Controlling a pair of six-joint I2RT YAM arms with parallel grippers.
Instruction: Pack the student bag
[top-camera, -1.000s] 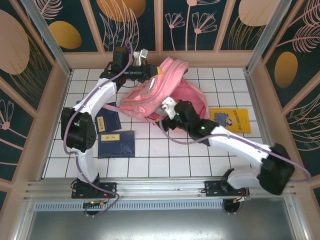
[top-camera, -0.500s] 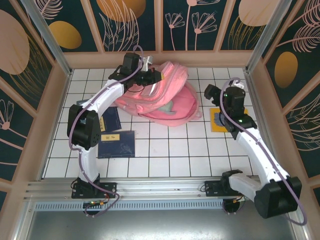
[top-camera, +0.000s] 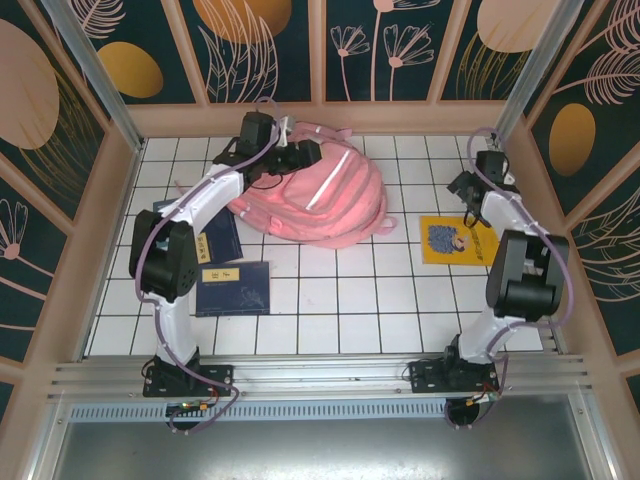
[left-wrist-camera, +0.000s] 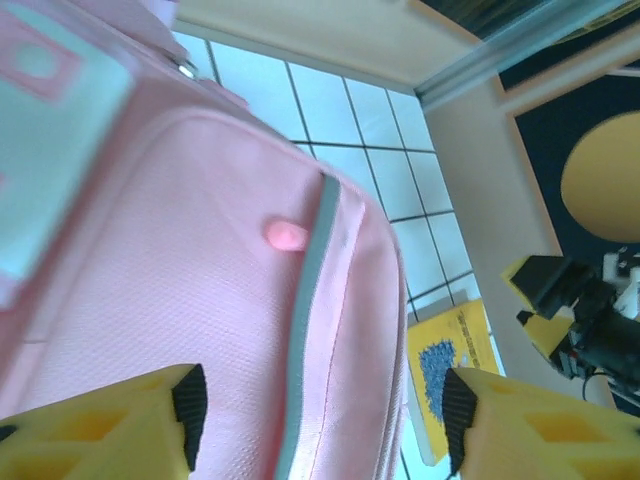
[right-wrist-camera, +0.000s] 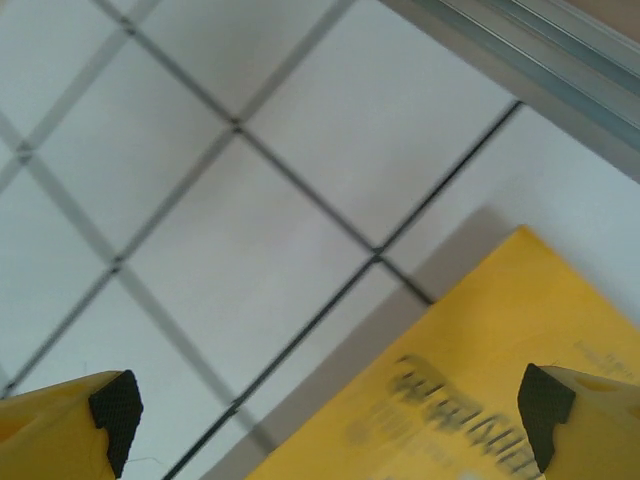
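Observation:
The student bag, a large pink backpack with silvery stripes, lies flat at the back middle of the tiled floor. My left gripper hovers over its upper left part. In the left wrist view its jaws stand open, with pink fabric and a grey stripe below them and nothing pinched. My right gripper is at the far right, just above the top edge of a yellow book. Its jaws are open over white tile and the book's corner.
Two dark blue books lie left of the bag, near the left arm. The enclosure's wooden wall and metal post stand close behind the right gripper. White tiles stretch in front of the bag.
The left gripper has opened and let go of the bag, which now lies flatter. The right arm has swung from the bag over to the yellow book on the right.

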